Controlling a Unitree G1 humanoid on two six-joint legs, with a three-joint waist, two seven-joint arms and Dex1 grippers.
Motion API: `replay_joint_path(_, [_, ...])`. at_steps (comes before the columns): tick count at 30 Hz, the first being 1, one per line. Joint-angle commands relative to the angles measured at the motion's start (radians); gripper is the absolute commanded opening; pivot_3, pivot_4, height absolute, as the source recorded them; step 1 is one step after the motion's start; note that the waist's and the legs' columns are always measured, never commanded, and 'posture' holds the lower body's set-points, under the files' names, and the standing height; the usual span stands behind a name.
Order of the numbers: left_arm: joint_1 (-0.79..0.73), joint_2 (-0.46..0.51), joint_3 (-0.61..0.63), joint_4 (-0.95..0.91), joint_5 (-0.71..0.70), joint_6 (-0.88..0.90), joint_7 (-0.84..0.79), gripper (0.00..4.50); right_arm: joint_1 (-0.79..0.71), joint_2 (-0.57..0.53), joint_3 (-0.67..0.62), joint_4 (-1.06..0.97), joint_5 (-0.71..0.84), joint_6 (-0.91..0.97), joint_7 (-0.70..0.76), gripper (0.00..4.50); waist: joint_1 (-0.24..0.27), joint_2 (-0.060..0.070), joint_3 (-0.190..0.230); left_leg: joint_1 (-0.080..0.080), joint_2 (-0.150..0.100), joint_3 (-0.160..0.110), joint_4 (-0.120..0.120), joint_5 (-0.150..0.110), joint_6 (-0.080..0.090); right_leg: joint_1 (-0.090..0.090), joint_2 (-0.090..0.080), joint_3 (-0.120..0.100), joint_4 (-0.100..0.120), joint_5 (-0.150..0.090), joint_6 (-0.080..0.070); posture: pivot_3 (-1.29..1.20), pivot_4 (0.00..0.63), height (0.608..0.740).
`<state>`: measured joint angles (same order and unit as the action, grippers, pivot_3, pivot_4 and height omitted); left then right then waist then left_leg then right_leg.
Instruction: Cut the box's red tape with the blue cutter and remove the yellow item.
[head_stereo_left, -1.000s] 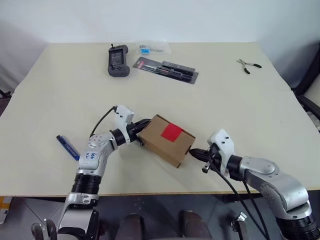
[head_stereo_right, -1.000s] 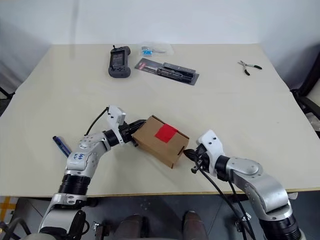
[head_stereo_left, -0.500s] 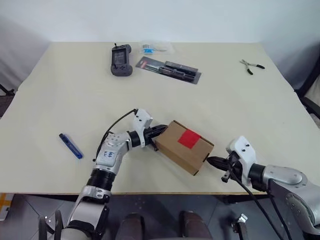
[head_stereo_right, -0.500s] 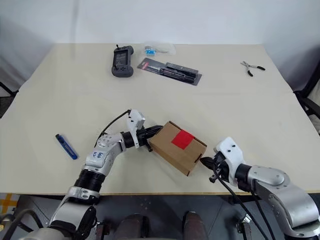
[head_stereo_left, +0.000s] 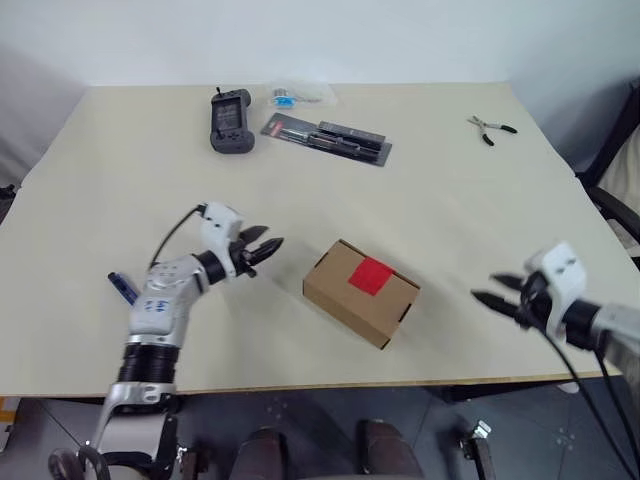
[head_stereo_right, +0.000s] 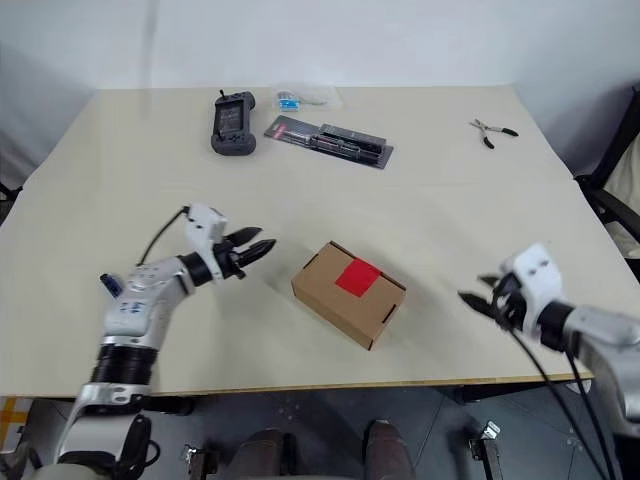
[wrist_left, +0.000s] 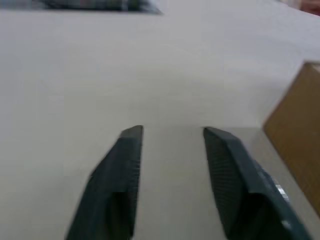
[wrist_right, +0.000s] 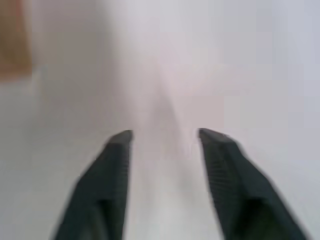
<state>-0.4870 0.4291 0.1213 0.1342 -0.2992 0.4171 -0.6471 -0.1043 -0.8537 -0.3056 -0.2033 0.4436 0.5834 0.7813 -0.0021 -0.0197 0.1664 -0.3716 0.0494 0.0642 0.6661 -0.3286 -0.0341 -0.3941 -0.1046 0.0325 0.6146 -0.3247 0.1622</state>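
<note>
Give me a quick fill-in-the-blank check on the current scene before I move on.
1. The tape on the box is ____ in colour.
2. Both the left gripper and the right gripper have ____ jaws.
3. The blue cutter lies on the box's ____ side.

Missing words: red; open; left

The box (head_stereo_right: 348, 293) with red tape (head_stereo_right: 356, 279) lies on the table (head_stereo_right: 420, 210) between both spread-fingered hands, left (head_stereo_right: 255, 247) and right (head_stereo_right: 474, 296), touching neither.
</note>
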Motion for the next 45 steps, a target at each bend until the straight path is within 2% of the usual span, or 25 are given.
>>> replay_joint_path(1, [0.075,0.038,0.079,-0.201,-0.074,0.083,0.028,3.38,-0.091,0.019,0.016,0.066,0.021,-0.077,0.064,3.70,0.000,0.000,0.000,0.000,0.001,0.000,0.000,0.000,0.000,0.000,0.000,0.000,0.001,0.000,0.000,0.00,0.150,0.740])
replay_joint_path(3, [0.126,0.056,0.128,-0.280,-0.092,0.114,0.056,3.99,-0.135,0.033,0.040,0.107,0.020,-0.127,0.112,4.36,0.006,0.000,0.000,0.000,0.001,-0.001,0.000,-0.001,-0.001,0.000,0.000,0.000,0.002,0.000,0.000,0.00,0.150,0.740])
replay_joint_path(5, [0.186,0.074,0.189,-0.363,-0.118,0.152,0.087,4.46,-0.179,0.056,0.060,0.152,0.032,-0.169,0.165,4.50,0.001,-0.001,0.001,0.000,0.001,-0.001,0.000,-0.001,-0.001,0.000,0.000,-0.001,0.002,0.000,0.000,0.00,0.150,0.740])
replay_joint_path(9, [0.310,0.083,0.298,-0.511,-0.177,0.190,0.128,4.46,-0.262,0.106,0.080,0.273,0.035,-0.256,0.243,4.50,-0.002,-0.001,0.001,0.000,0.000,0.001,0.000,-0.001,-0.001,0.000,-0.001,-0.001,0.002,0.000,0.000,0.00,0.150,0.740])
replay_joint_path(11, [0.422,0.068,0.391,-0.628,-0.207,0.204,0.163,4.46,-0.325,0.123,0.107,0.370,0.027,-0.293,0.305,4.50,-0.005,-0.001,0.001,0.000,0.001,0.001,0.000,-0.002,-0.001,0.000,-0.002,-0.001,0.002,0.000,0.000,0.00,0.150,0.740])
replay_joint_path(13, [0.554,0.101,0.452,-0.732,-0.202,0.251,0.167,4.46,-0.373,0.127,0.136,0.443,0.020,-0.318,0.374,4.50,-0.012,-0.001,0.001,0.001,0.001,0.002,0.000,-0.002,-0.001,0.000,-0.002,-0.001,0.002,0.000,0.000,0.00,0.150,0.740])
replay_joint_path(15, [0.652,0.046,0.524,-0.803,-0.240,0.213,0.184,4.46,-0.413,0.125,0.160,0.499,0.033,-0.320,0.462,4.50,-0.024,-0.001,0.002,0.001,0.001,0.002,-0.001,-0.002,-0.002,-0.001,-0.002,-0.001,0.002,0.000,0.000,0.00,0.150,0.740])
replay_joint_path(18, [0.806,-0.089,0.590,-0.889,-0.279,0.111,0.202,4.46,-0.506,0.152,0.175,0.621,0.038,-0.351,0.557,4.50,-0.026,0.000,0.002,0.001,0.001,0.002,0.000,-0.003,-0.001,0.000,-0.003,-0.002,0.001,0.000,0.000,0.00,0.150,0.740])
replay_joint_path(24, [0.991,-0.297,0.603,-1.020,-0.266,0.032,0.343,4.46,-0.661,0.195,0.217,0.810,-0.016,-0.421,0.639,4.50,-0.026,-0.001,0.002,0.002,0.000,0.005,0.001,-0.004,0.001,0.001,-0.005,-0.002,-0.006,0.000,-0.001,0.00,0.150,0.740])
replay_joint_path(26, [1.024,-0.350,0.565,-1.040,-0.234,0.007,0.382,4.46,-0.695,0.208,0.230,0.848,-0.029,-0.429,0.666,4.50,-0.026,-0.001,0.002,0.001,0.000,0.005,0.002,-0.004,0.001,0.002,-0.005,-0.002,-0.006,0.000,-0.001,0.00,0.150,0.740])
replay_joint_path(28, [1.035,-0.376,0.522,-1.059,-0.191,0.004,0.429,4.46,-0.723,0.217,0.240,0.884,-0.048,-0.442,0.682,4.50,-0.026,-0.001,0.002,0.001,0.000,0.004,0.002,-0.004,0.001,0.001,-0.005,-0.002,-0.006,0.000,-0.001,0.00,0.150,0.740])
replay_joint_path(32, [0.928,-0.509,0.446,-1.063,-0.051,0.178,0.786,4.46,-0.778,0.257,0.260,0.926,-0.078,-0.470,0.684,4.50,-0.027,0.000,0.002,0.001,-0.001,0.006,0.002,-0.005,0.002,0.002,-0.006,-0.001,-0.006,0.000,-0.001,0.00,0.150,0.740])
replay_joint_path(36, [0.761,-0.519,0.453,-1.023,-0.035,0.369,0.954,4.46,-0.777,0.260,0.260,0.906,-0.083,-0.457,0.696,4.50,-0.024,0.000,0.003,0.001,-0.001,0.004,0.004,-0.005,0.002,0.001,-0.005,-0.002,-0.002,0.000,0.000,0.00,0.150,0.740])
replay_joint_path(45, [0.514,-0.483,0.450,-0.900,-0.025,0.541,1.035,4.46,-0.750,0.255,0.251,0.834,-0.074,-0.425,0.680,4.50,-0.027,0.000,0.003,0.000,0.000,0.005,0.008,-0.007,0.001,0.000,-0.006,-0.006,0.002,0.000,0.000,0.00,0.150,0.740])
